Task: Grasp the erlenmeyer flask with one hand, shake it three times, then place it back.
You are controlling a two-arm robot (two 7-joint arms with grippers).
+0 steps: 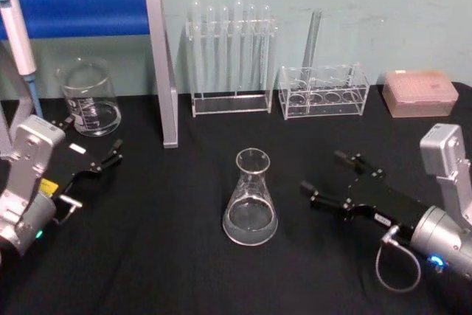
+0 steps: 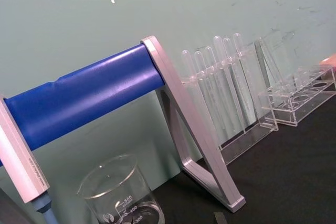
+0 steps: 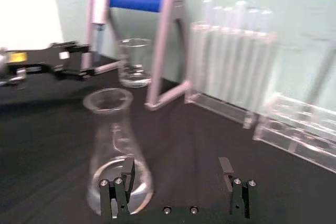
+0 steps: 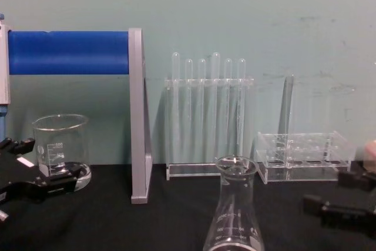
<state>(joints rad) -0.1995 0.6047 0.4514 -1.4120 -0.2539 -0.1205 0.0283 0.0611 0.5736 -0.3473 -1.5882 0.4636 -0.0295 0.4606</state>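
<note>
Right pincer (image 1: 330,175) released near erlenmeyer flask (image 1: 251,198); black table (image 1: 184,256), pale green wall (image 1: 383,5).

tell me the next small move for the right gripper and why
Probably ease the right gripper toward the erlenmeyer flask. Its jaws are open and aimed at the flask, which stands upright and untouched on the table, still clear of the fingers.

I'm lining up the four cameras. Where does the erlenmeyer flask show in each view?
Head view: erlenmeyer flask stands centre on the black cloth.
Chest view: bottom centre, base cut off.
Right wrist view: lower left, just beyond the open right gripper.
Left wrist view: not in it.
Shared landmark: the blue roller stand.
</note>
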